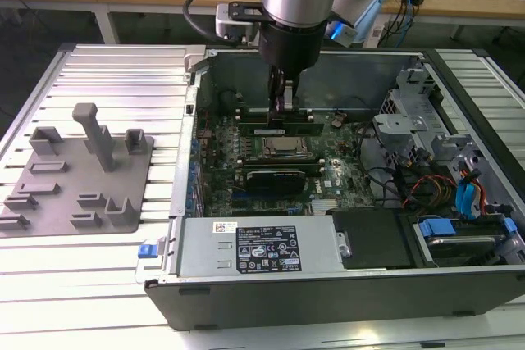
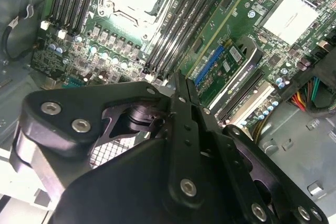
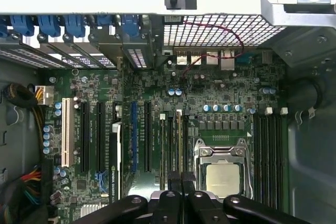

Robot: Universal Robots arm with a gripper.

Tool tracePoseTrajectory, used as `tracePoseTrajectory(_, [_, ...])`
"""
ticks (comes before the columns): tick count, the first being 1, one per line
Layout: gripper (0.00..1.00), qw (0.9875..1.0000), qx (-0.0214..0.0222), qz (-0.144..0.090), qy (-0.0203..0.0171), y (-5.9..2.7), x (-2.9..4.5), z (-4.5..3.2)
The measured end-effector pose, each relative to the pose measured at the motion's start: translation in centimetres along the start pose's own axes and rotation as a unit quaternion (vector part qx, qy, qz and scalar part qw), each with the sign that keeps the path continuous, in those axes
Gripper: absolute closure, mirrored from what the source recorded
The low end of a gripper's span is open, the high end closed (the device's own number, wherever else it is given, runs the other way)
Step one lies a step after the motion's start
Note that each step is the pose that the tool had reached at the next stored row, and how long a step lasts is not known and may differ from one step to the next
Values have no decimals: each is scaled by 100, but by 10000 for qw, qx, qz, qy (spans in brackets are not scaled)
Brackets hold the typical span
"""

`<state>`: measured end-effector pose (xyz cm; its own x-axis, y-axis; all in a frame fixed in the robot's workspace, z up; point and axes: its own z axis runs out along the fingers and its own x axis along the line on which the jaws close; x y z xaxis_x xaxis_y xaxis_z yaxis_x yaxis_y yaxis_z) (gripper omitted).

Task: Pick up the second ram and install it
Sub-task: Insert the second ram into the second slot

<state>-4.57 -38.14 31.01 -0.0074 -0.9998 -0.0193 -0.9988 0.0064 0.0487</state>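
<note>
My gripper (image 1: 281,108) reaches down into the open computer case (image 1: 189,194), over the memory slots in front of the CPU socket (image 1: 285,147). Its fingers (image 2: 181,80) are pressed together with no gap showing. In the first wrist view a thin tan-green strip, the second ram (image 3: 178,140), is held on edge in my gripper's fingertips, above the memory slots. The strip runs straight under my gripper (image 3: 181,178).
The grey holder tray (image 1: 74,170) lies on the ribbed table at the exterior view's left. A dark expansion card (image 1: 279,178) sits in front of the socket, and the power supply (image 1: 254,247) is nearer still. Drive cages and coloured cables (image 1: 418,186) crowd the exterior view's right.
</note>
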Motion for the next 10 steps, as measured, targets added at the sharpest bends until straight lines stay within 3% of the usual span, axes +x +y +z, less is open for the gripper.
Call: tracePoseTrajectory(10, [91,10000,0,0,0,-5,6,92])
